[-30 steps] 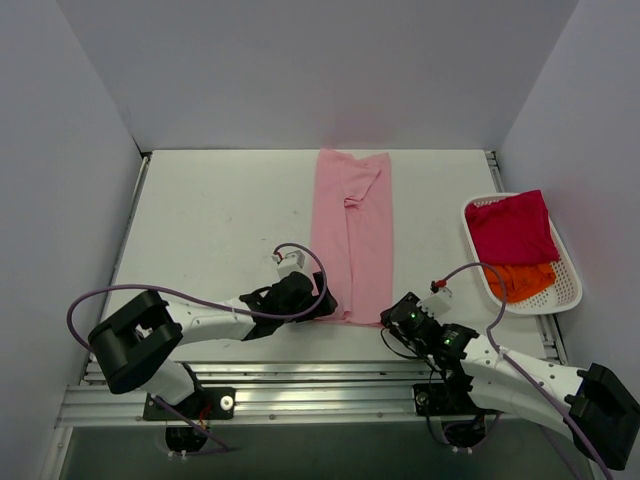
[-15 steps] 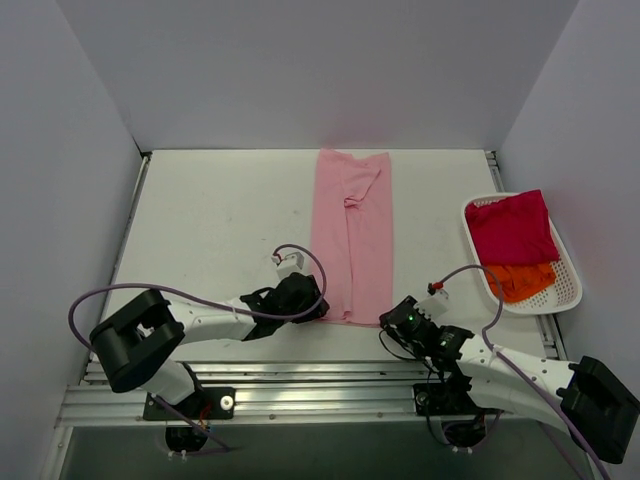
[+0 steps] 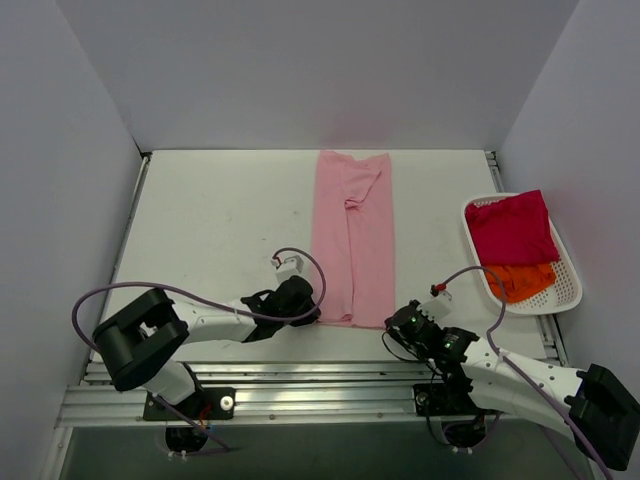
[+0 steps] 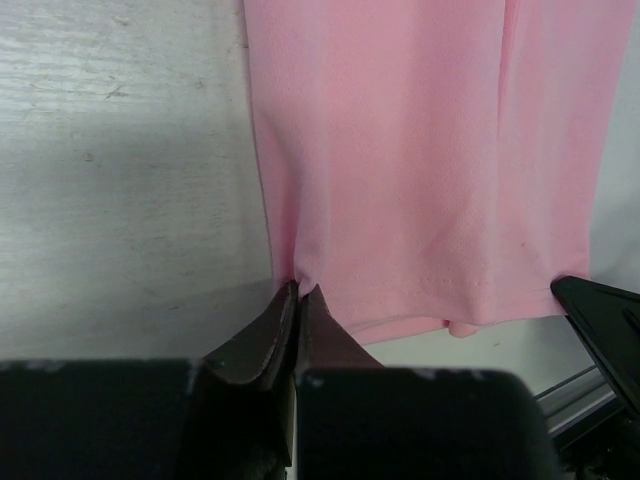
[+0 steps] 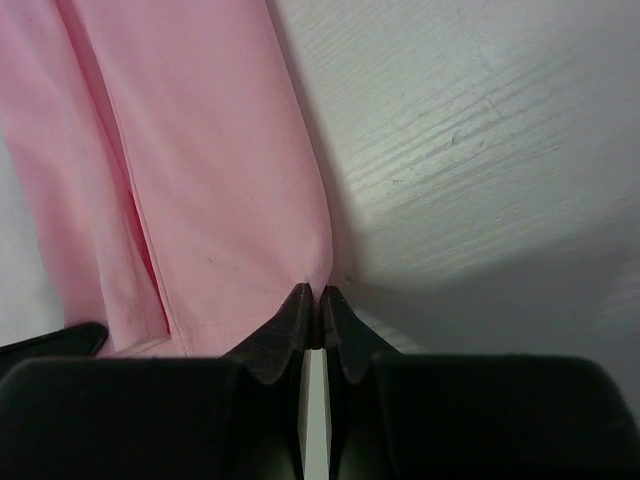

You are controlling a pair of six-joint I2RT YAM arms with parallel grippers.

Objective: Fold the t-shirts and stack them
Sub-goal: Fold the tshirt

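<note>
The left gripper point(image 3: 316, 316) is pinched shut on the near-left hem corner of the pink t-shirt point(image 3: 352, 235). The right gripper point(image 3: 392, 322) is clamped the same way on its near-right corner. The shirt lies flat as a long narrow strip, its sides already folded in. Well to its right, a basket point(image 3: 571, 272) holds the magenta-red t-shirt point(image 3: 512, 226) and the orange t-shirt point(image 3: 522, 280). The end-to-end folds and the stacking look undone.
</note>
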